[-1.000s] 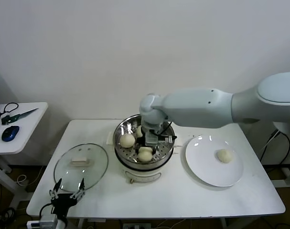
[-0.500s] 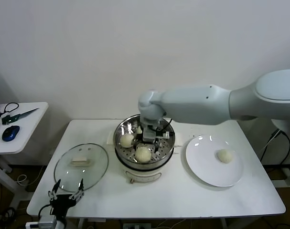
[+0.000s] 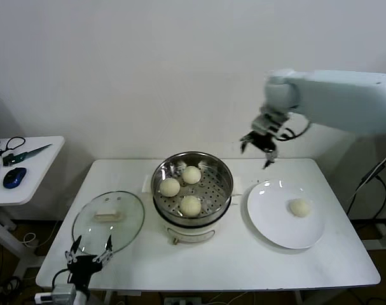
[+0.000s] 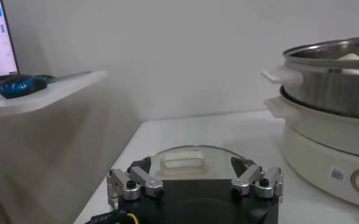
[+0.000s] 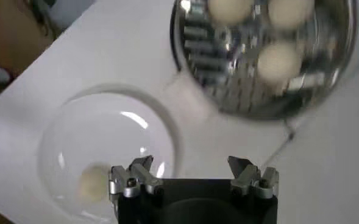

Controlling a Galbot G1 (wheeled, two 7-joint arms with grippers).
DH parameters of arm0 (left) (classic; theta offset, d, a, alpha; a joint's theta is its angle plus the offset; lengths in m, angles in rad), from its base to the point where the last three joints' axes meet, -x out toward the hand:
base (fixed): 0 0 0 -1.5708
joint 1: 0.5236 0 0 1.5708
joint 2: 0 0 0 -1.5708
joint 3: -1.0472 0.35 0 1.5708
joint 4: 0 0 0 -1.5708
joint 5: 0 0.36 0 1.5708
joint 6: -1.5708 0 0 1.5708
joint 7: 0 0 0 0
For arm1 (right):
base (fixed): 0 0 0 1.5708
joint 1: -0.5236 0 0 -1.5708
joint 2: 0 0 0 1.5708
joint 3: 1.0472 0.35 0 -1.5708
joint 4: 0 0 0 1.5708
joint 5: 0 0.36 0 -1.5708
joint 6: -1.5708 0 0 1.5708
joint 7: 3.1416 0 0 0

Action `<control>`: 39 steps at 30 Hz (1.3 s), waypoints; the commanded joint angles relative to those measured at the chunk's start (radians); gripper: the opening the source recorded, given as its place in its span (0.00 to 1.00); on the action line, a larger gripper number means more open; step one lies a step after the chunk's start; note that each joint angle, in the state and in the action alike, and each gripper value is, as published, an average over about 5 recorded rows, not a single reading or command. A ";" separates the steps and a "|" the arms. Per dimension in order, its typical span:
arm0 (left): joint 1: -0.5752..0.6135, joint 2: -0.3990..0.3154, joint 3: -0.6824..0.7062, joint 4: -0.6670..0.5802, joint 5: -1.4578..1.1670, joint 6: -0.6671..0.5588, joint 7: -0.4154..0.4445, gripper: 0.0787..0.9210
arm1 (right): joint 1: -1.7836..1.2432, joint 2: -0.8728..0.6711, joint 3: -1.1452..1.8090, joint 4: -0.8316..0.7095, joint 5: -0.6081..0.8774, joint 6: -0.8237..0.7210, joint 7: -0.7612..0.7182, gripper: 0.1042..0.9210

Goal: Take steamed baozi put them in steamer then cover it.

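Note:
The steel steamer stands at the table's middle on its cream base, with three baozi inside: one at the back, one on the left, one at the front. A fourth baozi lies on the white plate to the right. The glass cover with its cream handle lies flat left of the steamer. My right gripper is open and empty, raised high between steamer and plate. Its wrist view shows the steamer and the plate baozi. My left gripper is open, low at the table's front left, in front of the cover.
A side table at the left holds a blue mouse and cables. The left wrist view shows the steamer's base and handle to one side. The wall stands close behind the table.
My right gripper has let go of a baozi in the steamer, risen out of it and swung up to the right. The steamer now shows three baozi. The left arm has not moved.

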 commanded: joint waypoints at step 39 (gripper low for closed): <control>0.009 -0.018 0.002 0.013 0.024 0.005 0.001 0.88 | -0.771 -0.188 0.562 -0.356 -0.260 -0.280 0.137 0.82</control>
